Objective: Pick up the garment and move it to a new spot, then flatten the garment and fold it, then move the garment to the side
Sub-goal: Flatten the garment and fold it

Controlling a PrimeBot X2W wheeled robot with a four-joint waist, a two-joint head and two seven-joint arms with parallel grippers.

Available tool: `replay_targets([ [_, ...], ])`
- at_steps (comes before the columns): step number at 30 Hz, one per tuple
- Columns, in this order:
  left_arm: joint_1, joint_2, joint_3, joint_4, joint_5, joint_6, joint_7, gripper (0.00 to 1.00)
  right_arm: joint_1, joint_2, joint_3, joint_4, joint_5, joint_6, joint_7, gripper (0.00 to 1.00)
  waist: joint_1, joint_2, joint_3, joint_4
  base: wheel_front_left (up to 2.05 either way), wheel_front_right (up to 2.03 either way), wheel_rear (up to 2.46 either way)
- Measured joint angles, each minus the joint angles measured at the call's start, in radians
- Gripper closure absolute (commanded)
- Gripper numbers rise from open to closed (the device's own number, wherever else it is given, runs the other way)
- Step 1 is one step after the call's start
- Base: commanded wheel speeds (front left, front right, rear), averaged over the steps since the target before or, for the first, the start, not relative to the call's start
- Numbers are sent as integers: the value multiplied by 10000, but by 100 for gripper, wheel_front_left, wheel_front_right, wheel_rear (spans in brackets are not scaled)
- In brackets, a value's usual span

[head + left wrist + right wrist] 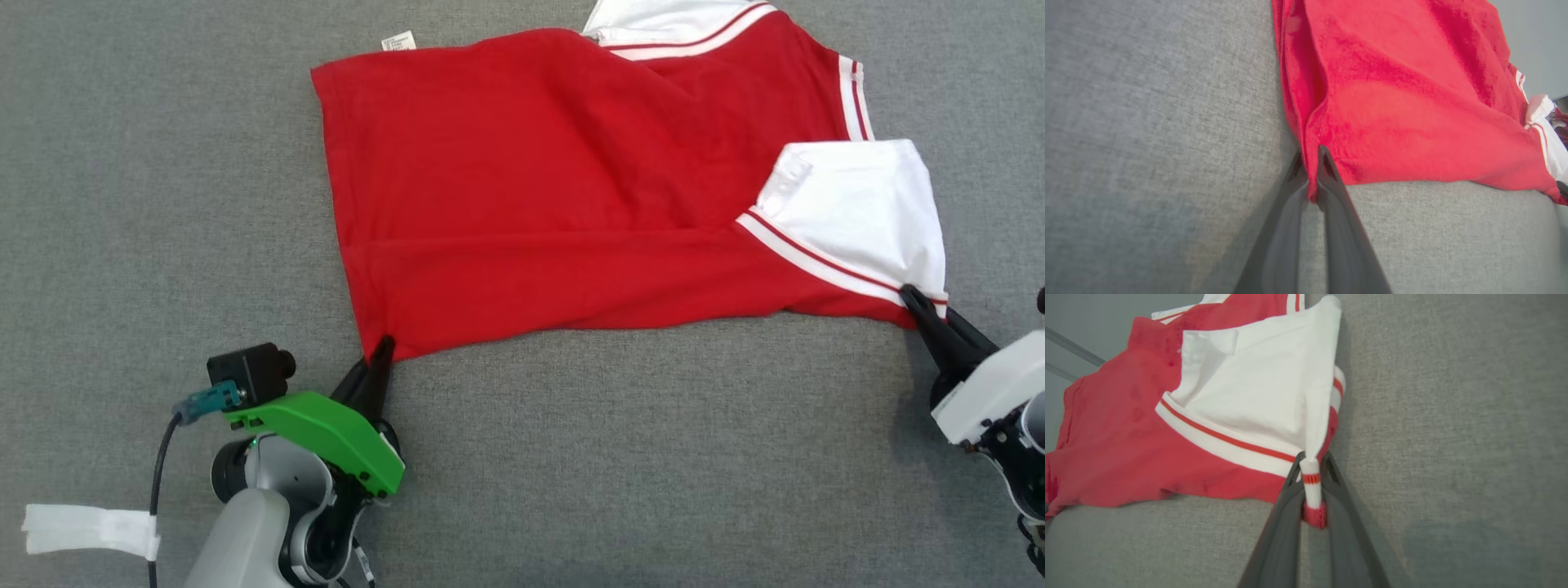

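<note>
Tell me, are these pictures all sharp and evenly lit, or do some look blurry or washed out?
Head view: sharp, evenly lit, just a soft shadow beside the right pincer. Left wrist view: the shirt glares pale pink in places, and the left pincer blurs toward the bottom edge. Right wrist view: softer overall, colours washed out, a dim shadow at lower right.

I count one garment (pixel 531 204) on my screens, red with two white panels (pixel 857 212) and one small white label (pixel 399 41) at its far edge. Two grippers are up: the left gripper (pixel 381 347) and the right gripper (pixel 909 296), each with two dark fingers (pixel 1345 245). I also count one strip of white tape (pixel 90 529), one black camera (pixel 249 374), one green bracket (pixel 326 429) and one cable (pixel 159 465).
</note>
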Motion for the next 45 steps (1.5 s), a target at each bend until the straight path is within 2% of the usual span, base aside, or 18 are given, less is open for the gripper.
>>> replay_targets([
  [3, 540, 63, -104, -464, -50, -42, 142, 100, 675, -234, -226, -169, 430, 0, 0, 100, 0, 0, -228, 104, 0, 0, 0],
  [8, 1621, 479, -59, -1507, -349, -15, 633, 100, 1759, -606, -744, -761, 955, 2, 192, 100, 0, 0, -564, 231, 0, 0, 0],
  [12, 2735, 930, 98, -3198, -918, 169, 1417, 100, 3070, -965, -1411, -1756, 1296, 8, 886, 100, 0, 0, -871, 335, 0, 0, 0],
  [15, 3388, 1243, 90, -3939, -1055, 401, 1825, 100, 3685, -970, -1676, -2328, 1340, 8, 1363, 100, 0, 0, -823, 343, 0, 0, 0],
  [17, 3674, 1252, 96, -4236, -1158, 520, 1923, 100, 3864, -871, -1914, -2525, 1323, 8, 1555, 100, 0, 0, -712, 330, 0, 0, 0],
  [18, 3727, 1189, 123, -4278, -1183, 619, 1891, 100, 3864, -777, -2073, -2531, 1244, 8, 1593, 65, 0, 0, -636, 317, 0, 0, 0],
  [19, 3745, 1147, 119, -4270, -1183, 685, 1879, 79, 3860, -721, -2157, -2535, 1087, 8, 1676, 14, 0, 0, -556, 304, 0, 0, 0],
  [20, 3739, 1103, 111, -4234, -1191, 727, 1879, 0, 3848, -692, -2196, -2575, 951, 6, 1783, 0, 0, 0, -471, 296, 0, 0, 0],
  [25, 3431, 1183, -52, -4103, -729, 903, 1923, 0, 3173, -803, -2824, -3093, 412, -6, 2144, 0, 0, 0, -42, 306, 0, 0, 0],
  [28, 3062, 1651, 59, -4305, -50, 1183, 1858, 0, 2105, -1131, -3319, -3532, 58, -6, 2359, 0, 0, 0, 245, 325, 0, 0, 0],
  [31, 1999, 1835, 138, -4307, 491, 1365, 1824, 0, 613, -1281, -3241, -3680, -322, -6, 2890, 0, 0, 0, 573, 396, 0, 0, 0],
  [33, 1006, 1835, 111, -4010, 775, 1388, 1845, 0, -528, -1198, -2771, -3478, -652, -6, 3394, 0, 0, 0, 787, 486, 0, 0, 0],
  [35, 78, 1678, -67, -3444, 882, 1363, 1979, 0, -1708, -1133, -2261, -2987, -1158, -6, 3827, 0, 2, 0, 967, 631, 0, 0, 0],
  [38, -1258, 1200, -399, -2429, 1022, 1231, 2115, 0, -3460, -690, -1574, -2038, -1772, -6, 4284, 0, 2, 0, 1173, 930, 0, 0, 0],
  [45, -3693, 316, -963, 192, 1279, 700, 1998, 0, -6529, -215, -326, 268, -3327, -6, 4498, 0, 2, 0, 1687, 1682, 0, 0, 0],
])
